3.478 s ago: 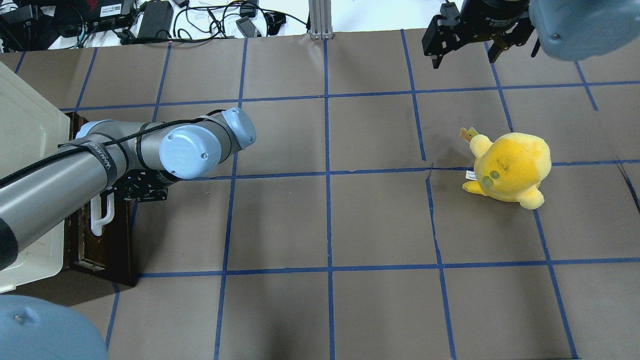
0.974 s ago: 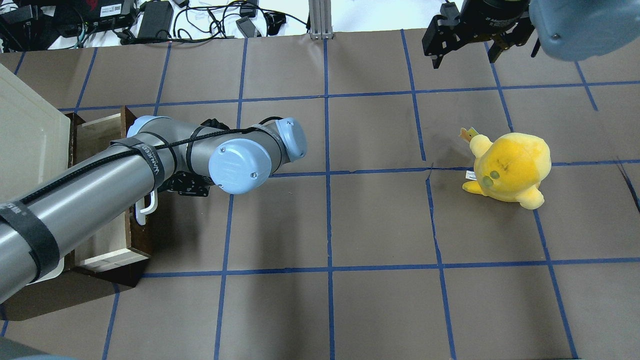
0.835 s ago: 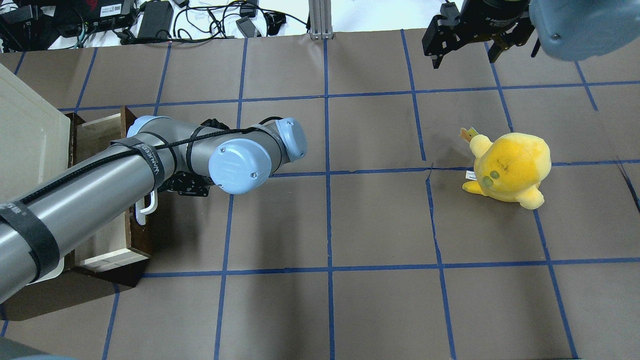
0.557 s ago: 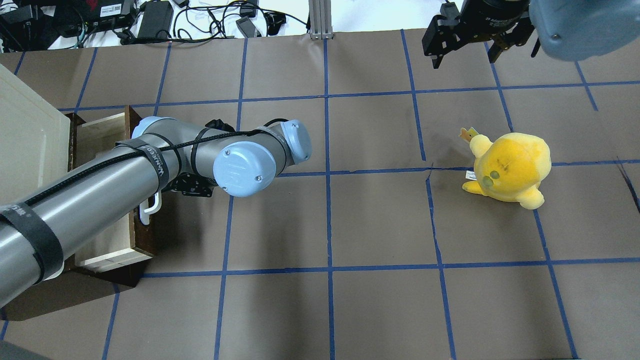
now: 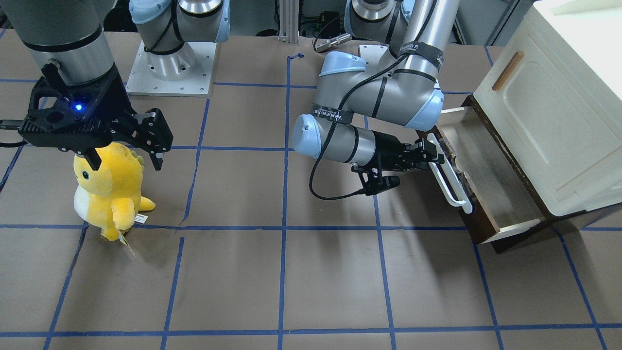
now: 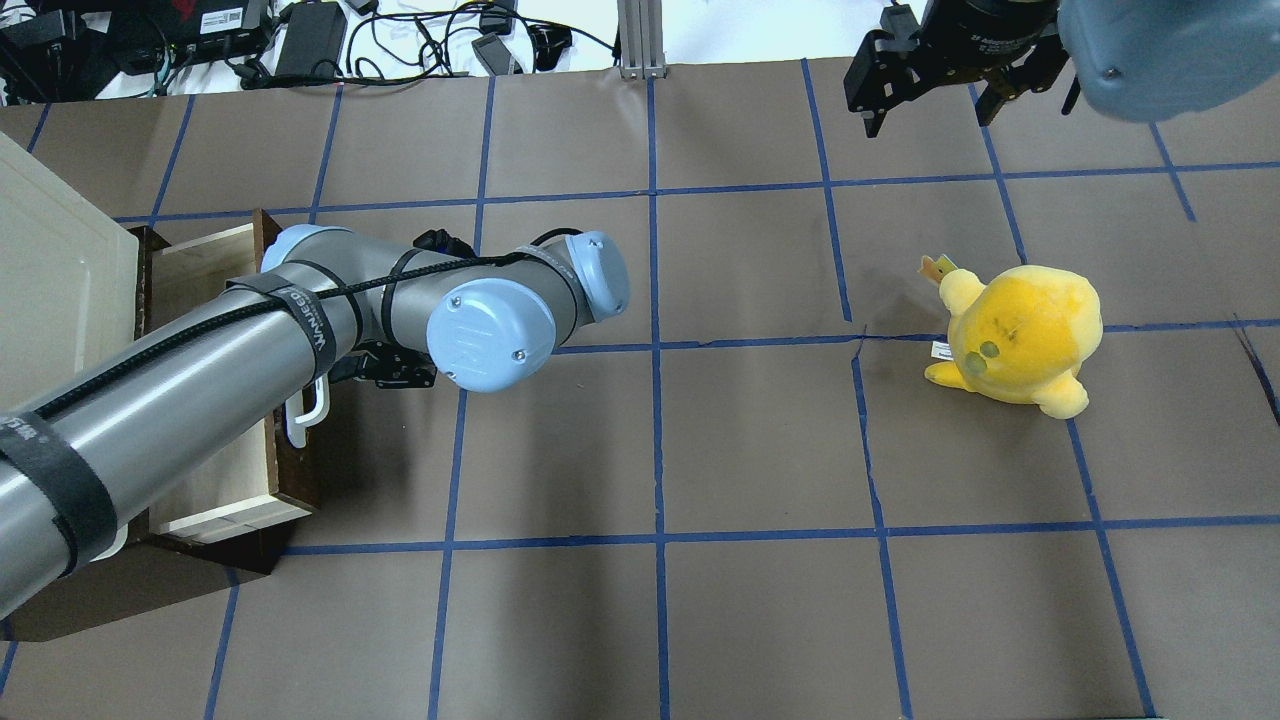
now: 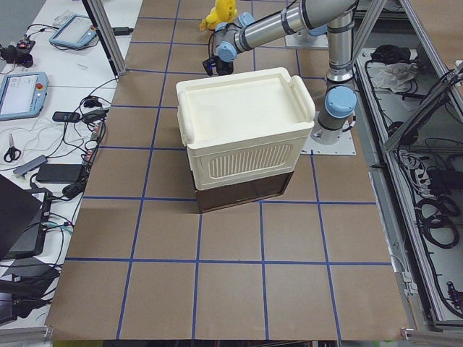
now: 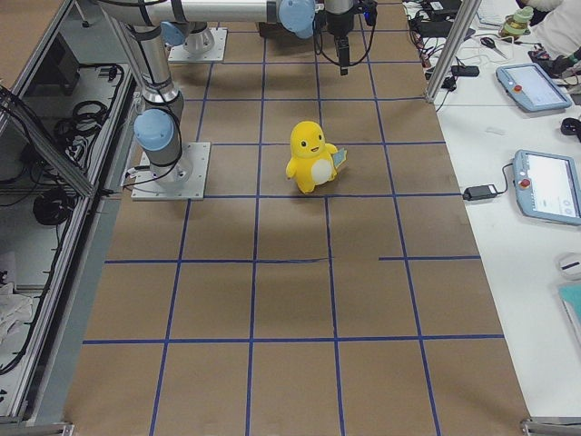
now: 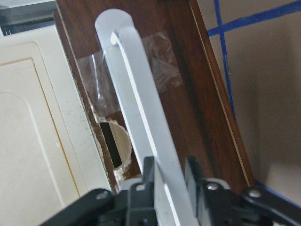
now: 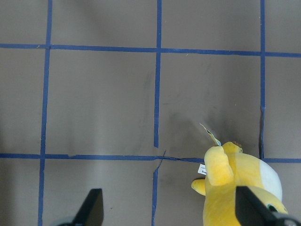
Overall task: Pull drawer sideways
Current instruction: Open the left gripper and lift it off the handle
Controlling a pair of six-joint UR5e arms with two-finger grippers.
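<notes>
The drawer (image 5: 493, 187) sticks partly out of the cabinet's dark base, its pale inside showing; it also shows in the overhead view (image 6: 215, 470). Its dark brown chipped front carries a long white bar handle (image 5: 454, 187) (image 9: 134, 113). My left gripper (image 5: 435, 153) is opening around that handle near its upper end; in the left wrist view (image 9: 170, 176) its fingers (image 9: 149, 174) sit on either side of the bar. In the overhead view the left arm hides the fingers. My right gripper (image 6: 928, 115) (image 5: 125, 156) (image 10: 171, 212) hangs open and empty above the table, away from the drawer.
A cream cabinet (image 5: 559, 107) (image 6: 50, 280) (image 7: 242, 123) with a small wooden door handle sits over the drawer. A yellow plush toy (image 5: 109, 189) (image 6: 1020, 335) (image 8: 310, 156) (image 10: 240, 183) stands below the right gripper. Cables and devices lie beyond the table's far edge (image 6: 300, 40).
The drawer has slid out of the cabinet, from closed 3.5 s ago, and a bit further in the last second. The left gripper moved with the handle. The right arm is still.
</notes>
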